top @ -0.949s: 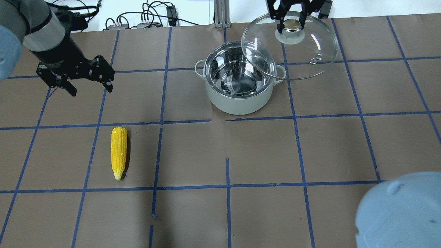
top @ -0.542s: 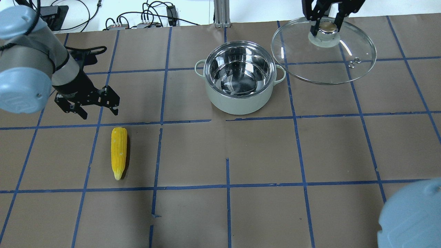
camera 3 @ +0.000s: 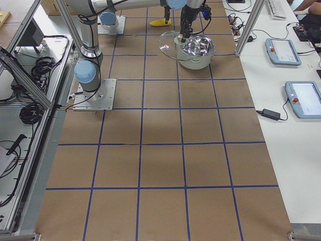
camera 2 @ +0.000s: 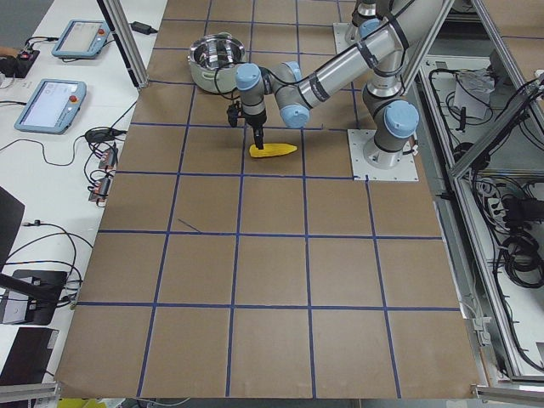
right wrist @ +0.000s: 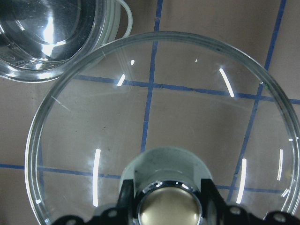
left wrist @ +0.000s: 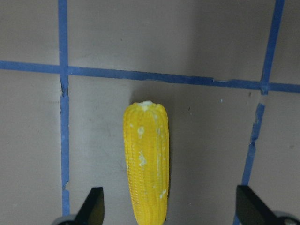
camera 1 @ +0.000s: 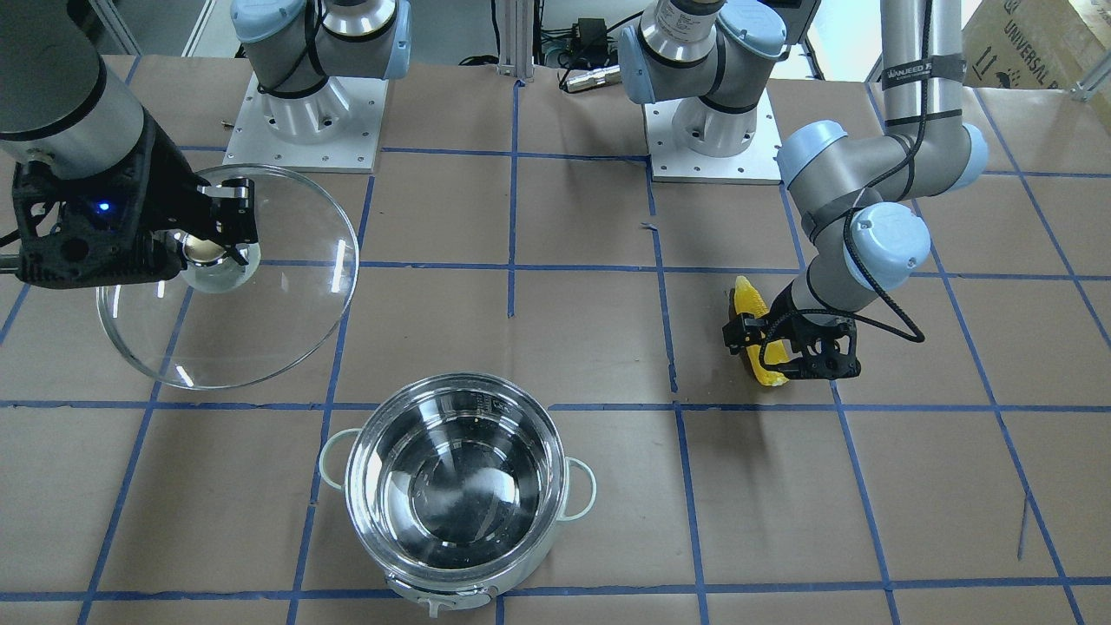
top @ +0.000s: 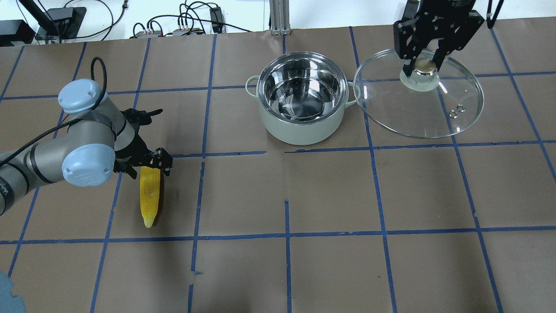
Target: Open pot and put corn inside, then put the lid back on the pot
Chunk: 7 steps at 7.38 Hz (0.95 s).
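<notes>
The pot (top: 299,130) stands open and empty at the table's far centre; it also shows in the front view (camera 1: 451,495). My right gripper (top: 423,65) is shut on the gold knob of the glass lid (top: 417,113) and holds it to the right of the pot, clear of the rim; the right wrist view shows the lid (right wrist: 154,117). The corn (top: 150,200) lies on the paper at the left, pointed end toward me. My left gripper (top: 145,167) is open, low over the blunt end, with fingers either side of the corn (left wrist: 145,164).
Cables and small boxes (top: 182,21) and an aluminium post (top: 278,17) line the far edge. Both arm bases (camera 1: 304,113) (camera 1: 712,130) sit on white plates. Blue tape lines grid the brown paper.
My left arm has swung down and toward me, from beside the corn to over its blunt end. My right gripper has carried the lid rightward and nearer me, fully off the pot.
</notes>
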Tool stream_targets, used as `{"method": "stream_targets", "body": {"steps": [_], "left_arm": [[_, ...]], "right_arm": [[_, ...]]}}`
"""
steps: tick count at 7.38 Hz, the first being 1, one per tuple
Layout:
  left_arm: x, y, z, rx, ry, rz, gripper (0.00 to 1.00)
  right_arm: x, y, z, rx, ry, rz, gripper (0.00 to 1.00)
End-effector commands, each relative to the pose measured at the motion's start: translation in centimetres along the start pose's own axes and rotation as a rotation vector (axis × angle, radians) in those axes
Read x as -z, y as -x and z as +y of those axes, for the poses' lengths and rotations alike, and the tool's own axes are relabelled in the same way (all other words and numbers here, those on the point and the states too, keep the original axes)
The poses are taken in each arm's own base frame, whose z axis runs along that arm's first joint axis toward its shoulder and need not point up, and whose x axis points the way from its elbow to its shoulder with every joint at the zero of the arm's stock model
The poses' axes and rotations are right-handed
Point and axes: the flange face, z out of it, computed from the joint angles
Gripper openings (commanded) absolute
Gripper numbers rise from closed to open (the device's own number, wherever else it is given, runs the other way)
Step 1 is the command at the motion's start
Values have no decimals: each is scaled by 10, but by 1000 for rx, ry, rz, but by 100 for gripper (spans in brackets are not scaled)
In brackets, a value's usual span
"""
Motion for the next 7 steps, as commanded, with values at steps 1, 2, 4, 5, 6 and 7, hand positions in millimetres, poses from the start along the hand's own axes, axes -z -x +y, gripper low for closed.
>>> {"method": "stream_targets", "body": {"steps": [1,2,4,5,6,7], "left_arm": [[-18,16,4,21,17,13,95],[-23,12,4,27,29,13,63],[-10,8,4,23,12,5,20],[-4,8,1,24,-3,5,18],[11,-1,-9,77,-24,42,18],[38,-25,-27,88,-39,66,14]], "right_arm": [[-24,3,31,-7,-26,0,34],[-32,4,38,-8,-42,5,34],[-31,3,31,-16,-96,9,35],[-30,6,26,-24,-117,2,34],[-33,3,19,-24,-124,2,32],[-24,5,21,-21,-143,8,30]]}}
